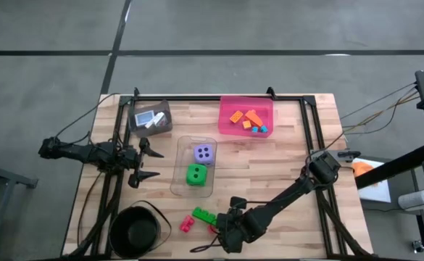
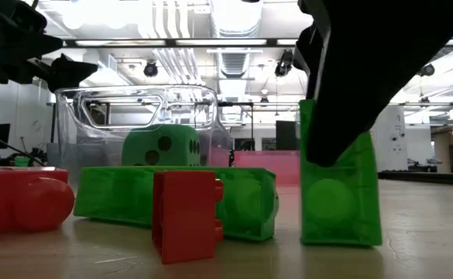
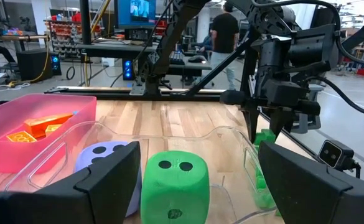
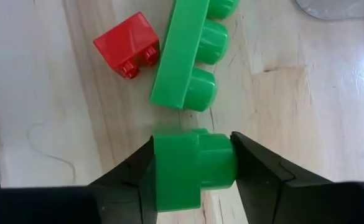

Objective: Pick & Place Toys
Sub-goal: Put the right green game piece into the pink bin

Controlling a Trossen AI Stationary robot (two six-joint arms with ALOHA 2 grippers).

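A small green brick [image 4: 191, 168] stands on the wooden table [image 1: 284, 167] near its front edge, with my right gripper [image 4: 191, 180] shut on it. Beside it lie a long green brick [image 4: 191, 53] and a red brick [image 4: 127, 45], both resting on the table. A purple die [image 1: 204, 153] and a green die [image 1: 196, 175] sit in the clear bin [image 1: 183, 185]. My left gripper [image 1: 159, 164] hovers open at the clear bin's left side, holding nothing. My right gripper pinches the small green brick between its two fingers, one finger on the flat underside [image 4: 152, 180] and the other on the stud's top [image 4: 230, 163]. The fingers come from above, slanting steeply down. The brick stands on its side, its lower edge [image 2: 341, 239] on the table.
A pink bin [image 1: 226, 109] with orange and teal bricks stands at the far middle. A grey bin [image 1: 167, 114] with cards is at the far left. A black bowl [image 1: 135, 230] sits at the near left. Bare wood lies right of the clear bin.
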